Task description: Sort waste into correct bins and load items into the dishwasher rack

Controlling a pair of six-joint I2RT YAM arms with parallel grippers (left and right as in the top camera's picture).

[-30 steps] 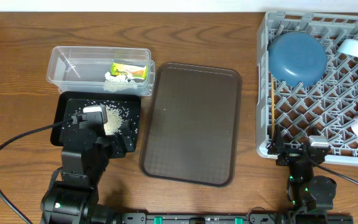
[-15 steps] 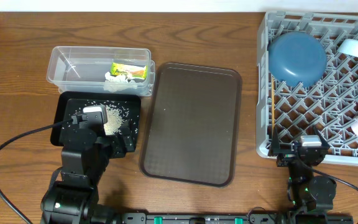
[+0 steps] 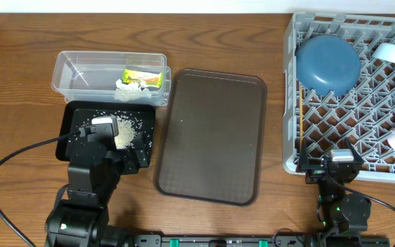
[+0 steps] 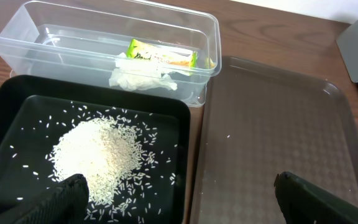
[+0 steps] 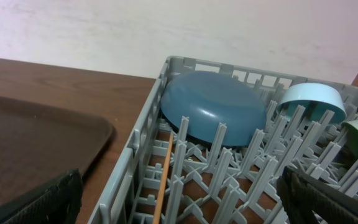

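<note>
Serving tray [image 3: 214, 137] separates black tray [image 3: 74, 120] from rack [image 3: 348, 118].

The overhead camera looked straight down on the whole table [image 3: 19, 41]. The left wrist camera sat low and close over the black tray [image 4: 17, 112], facing the clear tub [image 4: 207, 46] at upper left; the right wrist camera peered low across the grey rack [image 5: 143, 134] toward a wall [image 5: 166, 25]. Both wrist views caught what seemed the same brown tray [image 4: 278, 124], right of one frame, lower left of the other.
</note>
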